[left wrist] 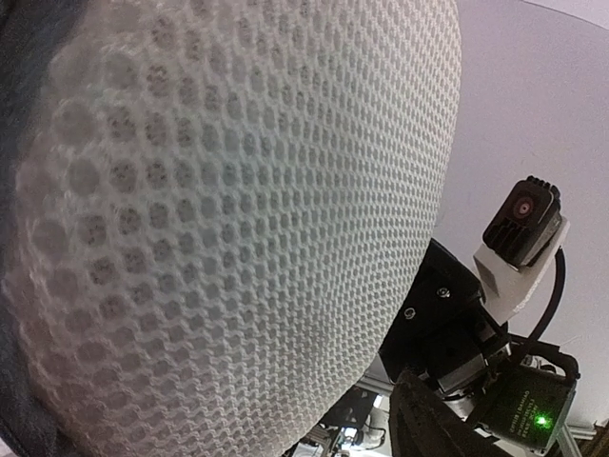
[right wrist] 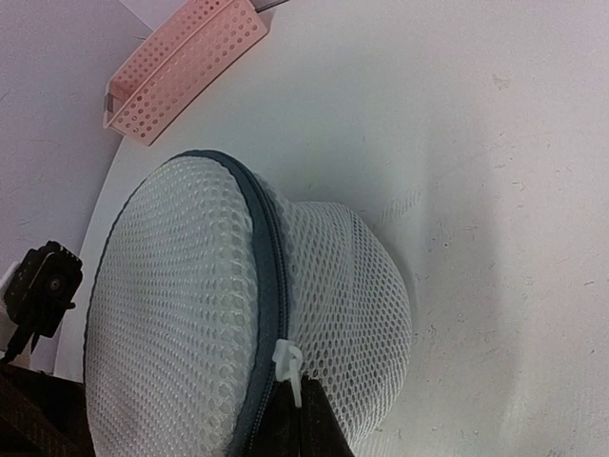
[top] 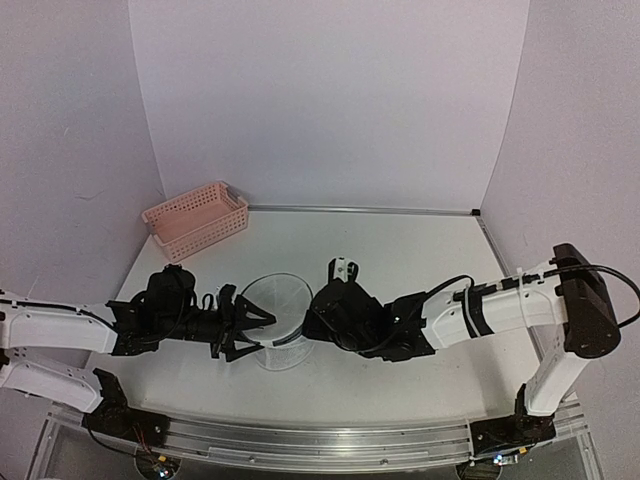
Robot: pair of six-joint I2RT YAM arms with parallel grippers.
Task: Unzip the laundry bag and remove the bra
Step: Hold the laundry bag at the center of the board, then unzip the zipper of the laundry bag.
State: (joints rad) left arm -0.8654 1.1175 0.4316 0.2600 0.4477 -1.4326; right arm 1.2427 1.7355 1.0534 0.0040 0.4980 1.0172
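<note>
Laundry bag [top: 285,305]: left hand [top: 262,330] splayed at left edge, right hand [right wrist: 295,424] clenched on zip pull [right wrist: 288,365].

You have a flat white table [top: 400,240] carrying 2 things: a pink plastic lattice basket [top: 195,218] at its far left corner, and a small white mesh drum-shaped laundry bag [top: 278,318] near the front middle, well apart from it.

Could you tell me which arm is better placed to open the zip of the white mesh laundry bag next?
The right arm: the right gripper, shut, appears to pinch the white zip pull on the dark grey rim, while the open left gripper flanks the white mesh laundry bag.
</note>
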